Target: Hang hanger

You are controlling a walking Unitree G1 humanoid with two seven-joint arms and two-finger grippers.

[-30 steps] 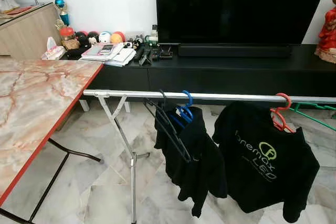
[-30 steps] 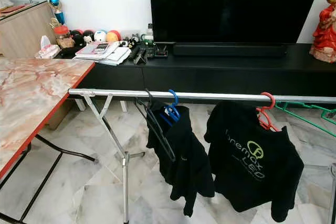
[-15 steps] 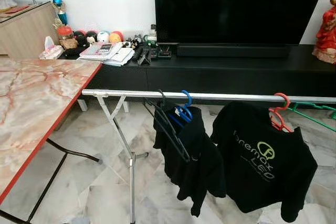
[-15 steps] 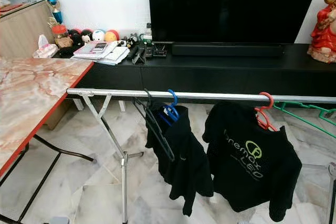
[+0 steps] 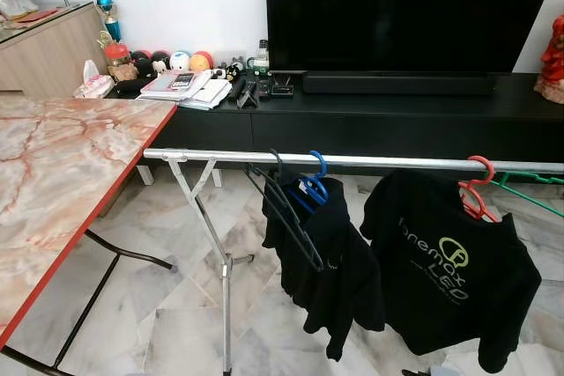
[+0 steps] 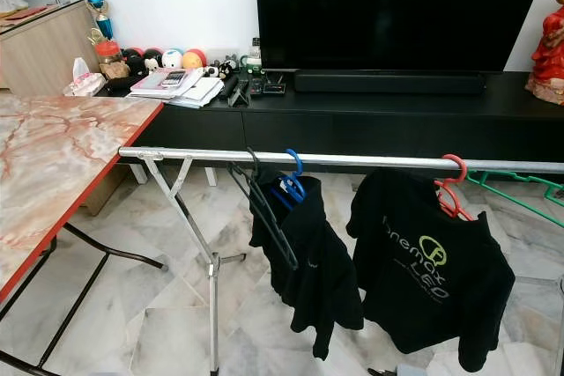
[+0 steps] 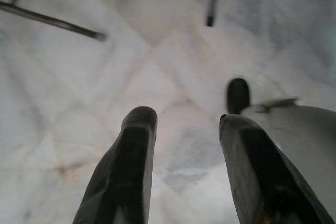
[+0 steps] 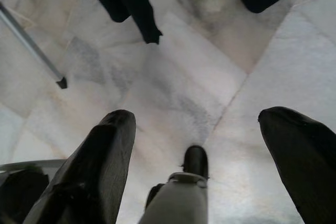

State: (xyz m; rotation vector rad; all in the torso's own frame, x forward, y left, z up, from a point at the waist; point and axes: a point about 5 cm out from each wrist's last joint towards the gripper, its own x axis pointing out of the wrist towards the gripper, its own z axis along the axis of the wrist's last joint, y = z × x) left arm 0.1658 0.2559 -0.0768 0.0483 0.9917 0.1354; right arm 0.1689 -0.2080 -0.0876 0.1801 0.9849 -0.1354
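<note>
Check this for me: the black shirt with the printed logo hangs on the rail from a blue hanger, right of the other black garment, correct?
Not quite. The black shirt with the printed logo hangs on the rail from a red hanger, not a blue one. The blue hanger holds the other black garment to its left. The left eye view shows this.

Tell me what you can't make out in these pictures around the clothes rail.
- Rail: its right end and stand are cut off by the head views' edge.
- Green hanger: partly past that edge.
- Shirt logo: print folded, lettering partly unreadable.
- Black hangers: tangled against the dark garment, count unclear.
</note>
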